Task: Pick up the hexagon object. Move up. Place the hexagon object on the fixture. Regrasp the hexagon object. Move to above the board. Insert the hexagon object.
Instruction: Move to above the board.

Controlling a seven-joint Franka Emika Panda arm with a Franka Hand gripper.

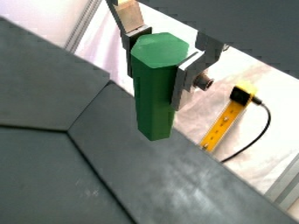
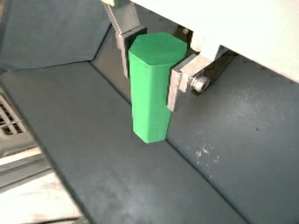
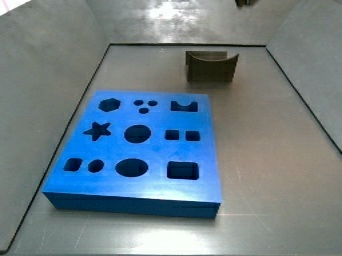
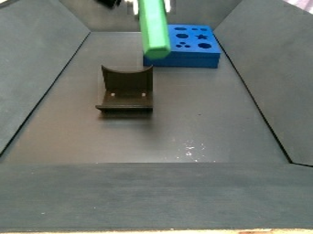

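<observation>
My gripper (image 1: 158, 66) is shut on the hexagon object (image 1: 156, 87), a bright green prism bar. The bar hangs down between the silver fingers (image 1: 184, 77) in both wrist views (image 2: 153, 83). In a side view the bar (image 4: 153, 27) is high above the floor, above the far side of the fixture (image 4: 124, 90) and in front of the blue board (image 4: 184, 46); the gripper is cut off at that view's top edge. The dark notched fixture (image 3: 211, 67) stands empty beyond the board (image 3: 134, 150), whose cut-out holes are all empty. The bar is out of view there.
Dark sloping walls (image 3: 67, 90) enclose the grey floor (image 4: 184, 137). A yellow strip with a black cable (image 1: 228, 114) lies outside the enclosure on a white surface.
</observation>
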